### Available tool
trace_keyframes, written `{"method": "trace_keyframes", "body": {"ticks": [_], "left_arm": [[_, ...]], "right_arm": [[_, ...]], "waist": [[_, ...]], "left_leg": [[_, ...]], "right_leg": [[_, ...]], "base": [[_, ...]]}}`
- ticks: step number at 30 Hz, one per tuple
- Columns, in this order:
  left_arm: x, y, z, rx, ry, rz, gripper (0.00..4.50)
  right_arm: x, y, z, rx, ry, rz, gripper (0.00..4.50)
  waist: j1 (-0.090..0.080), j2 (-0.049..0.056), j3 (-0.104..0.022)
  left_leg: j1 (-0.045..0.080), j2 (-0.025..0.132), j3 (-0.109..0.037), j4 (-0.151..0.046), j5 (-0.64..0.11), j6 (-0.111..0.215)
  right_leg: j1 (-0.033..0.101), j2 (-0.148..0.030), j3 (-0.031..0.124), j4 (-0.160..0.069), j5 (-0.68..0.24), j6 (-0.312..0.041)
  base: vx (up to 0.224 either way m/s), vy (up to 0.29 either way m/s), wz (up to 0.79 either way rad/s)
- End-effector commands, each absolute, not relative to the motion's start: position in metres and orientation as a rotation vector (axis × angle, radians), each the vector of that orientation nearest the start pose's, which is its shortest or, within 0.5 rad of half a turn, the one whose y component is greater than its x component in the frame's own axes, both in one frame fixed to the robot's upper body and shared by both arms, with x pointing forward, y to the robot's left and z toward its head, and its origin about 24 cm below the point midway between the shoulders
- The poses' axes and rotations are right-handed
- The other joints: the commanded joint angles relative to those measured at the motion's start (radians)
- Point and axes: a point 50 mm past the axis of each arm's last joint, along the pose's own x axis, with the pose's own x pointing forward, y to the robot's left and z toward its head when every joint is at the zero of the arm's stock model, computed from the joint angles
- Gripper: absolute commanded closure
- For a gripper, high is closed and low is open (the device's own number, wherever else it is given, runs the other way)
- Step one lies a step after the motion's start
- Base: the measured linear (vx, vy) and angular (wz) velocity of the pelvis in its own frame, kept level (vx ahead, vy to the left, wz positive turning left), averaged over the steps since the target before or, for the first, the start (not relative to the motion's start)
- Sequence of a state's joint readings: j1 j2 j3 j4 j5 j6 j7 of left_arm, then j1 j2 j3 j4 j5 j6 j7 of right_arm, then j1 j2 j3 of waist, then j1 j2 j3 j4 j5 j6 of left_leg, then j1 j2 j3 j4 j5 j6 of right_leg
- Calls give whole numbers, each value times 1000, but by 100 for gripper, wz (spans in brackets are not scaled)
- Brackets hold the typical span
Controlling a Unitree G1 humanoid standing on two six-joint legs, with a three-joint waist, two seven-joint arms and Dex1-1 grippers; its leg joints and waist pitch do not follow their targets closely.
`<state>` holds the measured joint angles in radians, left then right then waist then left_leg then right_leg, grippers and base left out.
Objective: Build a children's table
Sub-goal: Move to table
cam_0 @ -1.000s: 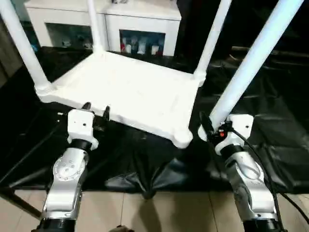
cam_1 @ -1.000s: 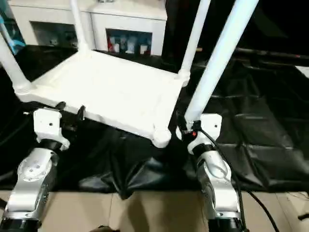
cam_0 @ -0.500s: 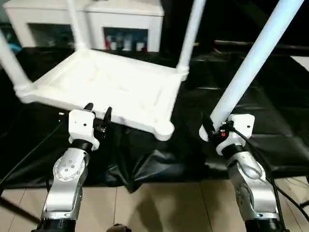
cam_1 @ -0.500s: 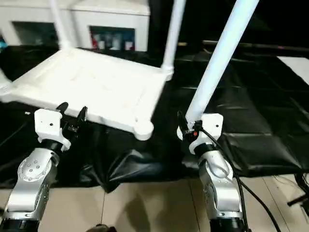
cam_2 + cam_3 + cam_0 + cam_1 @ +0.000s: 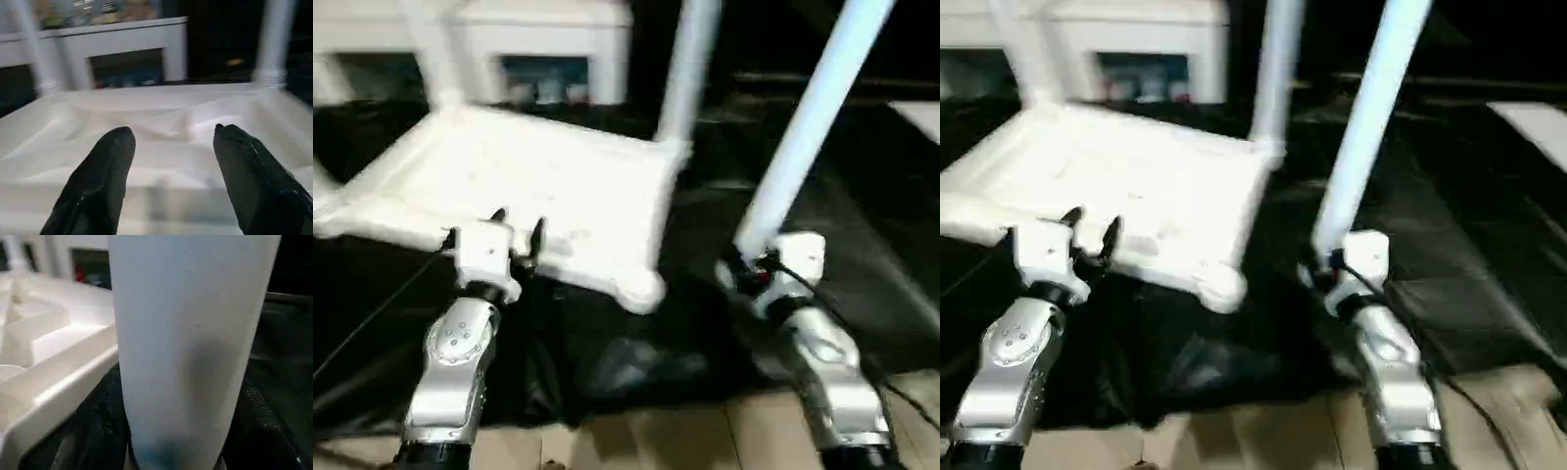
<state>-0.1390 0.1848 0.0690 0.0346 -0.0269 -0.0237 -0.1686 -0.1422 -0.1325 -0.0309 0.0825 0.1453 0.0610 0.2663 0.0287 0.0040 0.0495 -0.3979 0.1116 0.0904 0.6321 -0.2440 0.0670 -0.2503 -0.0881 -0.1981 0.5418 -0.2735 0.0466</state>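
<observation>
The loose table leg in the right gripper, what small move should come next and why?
Probably carry the leg across to the empty near corner socket of the upturned table top. The right gripper holds its lower end beside that corner; the left gripper waits open at the near edge.

No readable text, labels or numbers anywhere.
</observation>
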Motion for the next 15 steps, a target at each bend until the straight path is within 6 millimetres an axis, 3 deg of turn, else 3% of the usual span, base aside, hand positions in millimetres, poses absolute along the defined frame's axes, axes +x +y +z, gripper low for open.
{"method": "trace_keyframes", "body": {"ticks": [1,2,3,4,5,6,7,8,9,10,11,12,13,14,15], "left_arm": [[278,186,79,162,-122,-115,150],[278,186,79,161,-122,-114,150],[278,186,79,161,-122,-114,150],[278,186,79,161,-122,-113,150],[278,186,78,161,-122,-112,150],[278,186,78,161,-122,-111,150],[278,186,78,162,-122,-111,150],[278,186,78,162,-121,-111,150],[278,187,79,163,-120,-111,150],[278,187,79,164,-119,-113,150],[278,186,78,166,-118,-117,150],[278,186,78,166,-118,-119,150],[278,186,78,168,-116,-124,150],[279,186,78,169,-115,-131,150],[279,186,78,170,-114,-132,150]], "right_arm": [[281,-153,59,19,-9,300,256],[281,-153,59,21,-10,302,256],[281,-153,59,21,-10,302,256],[281,-153,59,31,-13,302,256],[281,-154,60,73,-18,295,256],[281,-154,60,83,-19,294,256],[281,-155,60,88,-18,284,256],[282,-156,60,85,-17,281,256],[282,-156,60,81,-17,280,256],[282,-156,60,78,-17,277,256],[282,-157,60,76,-18,274,256],[282,-157,60,75,-18,273,256],[282,-157,59,74,-19,269,256],[282,-158,59,76,-20,264,256],[282,-158,59,76,-20,262,256]], "waist": [[-50,29,-91],[-37,28,-76],[-37,19,-73],[-23,11,-62],[-21,-20,-53],[-16,-30,-45],[-2,-72,-30],[40,-105,-29],[48,-93,-45],[56,-97,-40],[61,-84,-31],[63,-68,-26],[64,-47,-26],[58,-24,-32],[51,10,-37]], "left_leg": [[230,107,-201,-70,283,548],[220,117,-253,-55,505,622],[204,116,-261,-58,549,612],[154,66,-236,-77,489,510],[128,90,-121,-94,298,339],[112,74,-104,-110,189,307],[92,40,-47,-119,-76,243],[72,-45,14,43,-190,126],[51,-34,-3,69,-144,89],[6,-30,-15,84,-52,17],[7,-19,-19,76,-24,-22],[10,0,-20,54,5,-42],[12,17,-20,29,21,-48],[28,48,-6,-50,37,-50],[55,83,-20,-103,-4,-50]], "right_leg": [[-131,61,30,128,-150,-7],[-174,48,88,178,-248,5],[-191,36,118,191,-217,22],[-183,49,146,212,-122,49],[-181,28,175,183,55,23],[-168,17,185,146,110,0],[-123,-13,235,37,60,-2],[-72,-119,357,-76,-386,12],[-27,-151,376,-68,-464,-40],[12,-122,351,-49,-486,-69],[12,-119,342,-50,-433,-140],[14,-112,316,-57,-388,-242],[11,-103,299,-58,-366,-284],[-2,-49,237,-47,-316,-302],[-26,-11,202,-18,-258,-266]], "base": [[221,-1,61],[209,-48,50],[90,-70,44],[90,-70,44],[68,-61,43],[93,-105,30],[93,-105,30],[91,-141,26],[86,-99,9],[86,-99,9],[81,-42,-6],[70,13,2],[70,13,2],[74,100,4],[114,151,1]]}}
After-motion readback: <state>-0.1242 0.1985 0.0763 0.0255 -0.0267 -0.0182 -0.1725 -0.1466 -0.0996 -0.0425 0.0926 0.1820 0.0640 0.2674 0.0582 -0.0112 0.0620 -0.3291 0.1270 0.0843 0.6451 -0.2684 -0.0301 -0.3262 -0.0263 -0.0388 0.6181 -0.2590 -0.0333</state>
